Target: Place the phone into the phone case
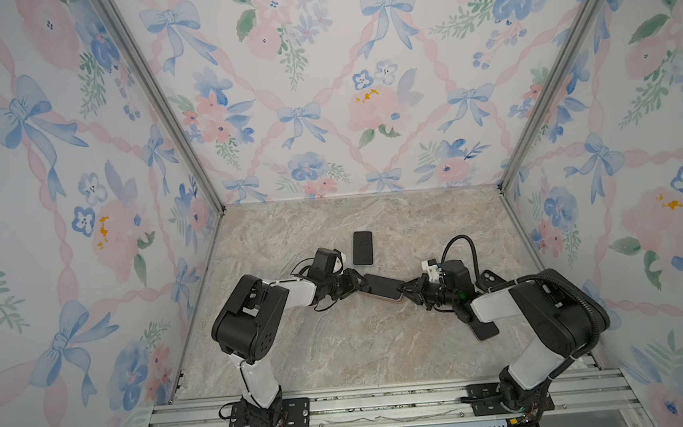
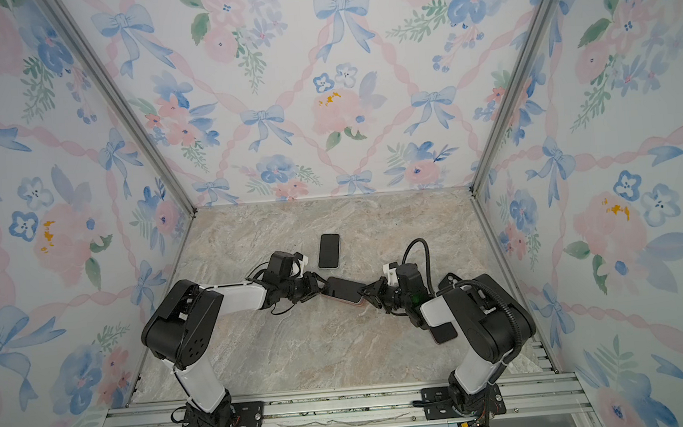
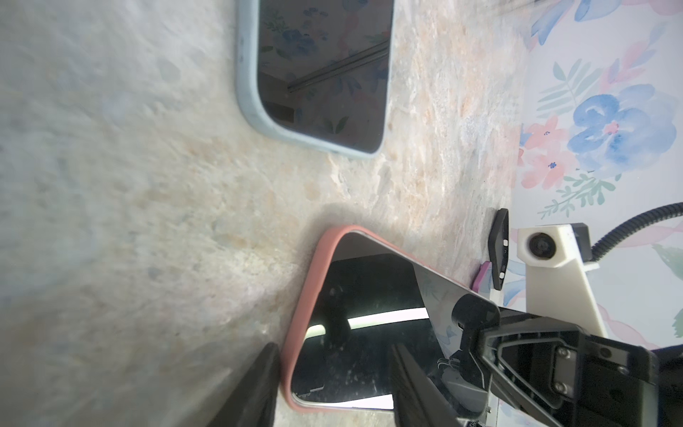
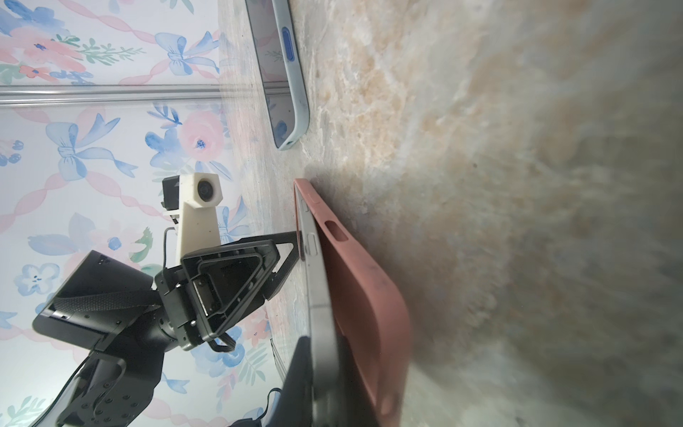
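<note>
- The phone (image 1: 381,286) lies partly seated in the pink case (image 3: 306,295), mid-bench (image 1: 342,348), between both arms.
- The left gripper (image 1: 355,282) stands about half open, straddling one end of phone and case; whether it truly clamps them is hard to tell.
- The right gripper (image 1: 404,289) is closed, its fingers pinching the phone's other end.
- The phone looks stiff, glassy and likely slippery; the case is probably soft and bendy.
- Hold the case by its rim and press near the phone's corners.

Three phones show on the table: one in a pink case (image 1: 382,289), one in a pale blue case (image 1: 362,248), one dark (image 1: 484,329). Two pincers meet at the pink case: left pincer (image 1: 358,284), right pincer (image 1: 405,289).
</note>
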Robot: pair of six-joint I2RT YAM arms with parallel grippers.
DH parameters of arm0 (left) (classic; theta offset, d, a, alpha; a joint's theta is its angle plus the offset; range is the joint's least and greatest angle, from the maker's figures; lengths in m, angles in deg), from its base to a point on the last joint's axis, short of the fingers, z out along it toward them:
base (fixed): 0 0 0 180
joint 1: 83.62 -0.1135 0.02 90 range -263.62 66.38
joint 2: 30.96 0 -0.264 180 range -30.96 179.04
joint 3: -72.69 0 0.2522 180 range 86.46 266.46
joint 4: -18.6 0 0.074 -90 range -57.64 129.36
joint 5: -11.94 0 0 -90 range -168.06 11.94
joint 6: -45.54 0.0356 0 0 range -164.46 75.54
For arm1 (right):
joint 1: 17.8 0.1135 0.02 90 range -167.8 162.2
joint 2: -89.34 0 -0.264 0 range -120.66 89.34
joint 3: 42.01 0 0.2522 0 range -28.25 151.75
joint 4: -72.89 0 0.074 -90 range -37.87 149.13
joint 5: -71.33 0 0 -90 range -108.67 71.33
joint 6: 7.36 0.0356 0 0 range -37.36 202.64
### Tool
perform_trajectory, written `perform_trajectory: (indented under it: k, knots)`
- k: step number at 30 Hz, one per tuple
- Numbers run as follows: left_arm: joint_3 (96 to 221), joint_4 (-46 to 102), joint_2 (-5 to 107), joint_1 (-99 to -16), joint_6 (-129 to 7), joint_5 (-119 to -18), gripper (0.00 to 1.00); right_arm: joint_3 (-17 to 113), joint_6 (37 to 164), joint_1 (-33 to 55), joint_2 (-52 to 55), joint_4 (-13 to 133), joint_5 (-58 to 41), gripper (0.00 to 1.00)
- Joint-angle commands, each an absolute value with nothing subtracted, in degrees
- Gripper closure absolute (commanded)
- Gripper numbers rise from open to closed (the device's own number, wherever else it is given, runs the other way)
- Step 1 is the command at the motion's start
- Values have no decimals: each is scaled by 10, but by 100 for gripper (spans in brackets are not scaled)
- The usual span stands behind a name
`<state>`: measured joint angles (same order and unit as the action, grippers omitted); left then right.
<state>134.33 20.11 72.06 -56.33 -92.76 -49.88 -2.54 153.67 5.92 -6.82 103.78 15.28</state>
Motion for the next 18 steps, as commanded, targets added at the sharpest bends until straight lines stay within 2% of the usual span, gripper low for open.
perform_trajectory:
  k: [1,11,18]
  knots:
    - [1324,206,687,-522,-947,-410,51,-24,1531,91,-107,956,164,93]
    - [1291,204,641,-502,-967,-417,52,-6,1522,108,-114,934,165,84]
    - [1244,202,609,-504,-968,-433,51,30,1481,107,-79,836,164,68]
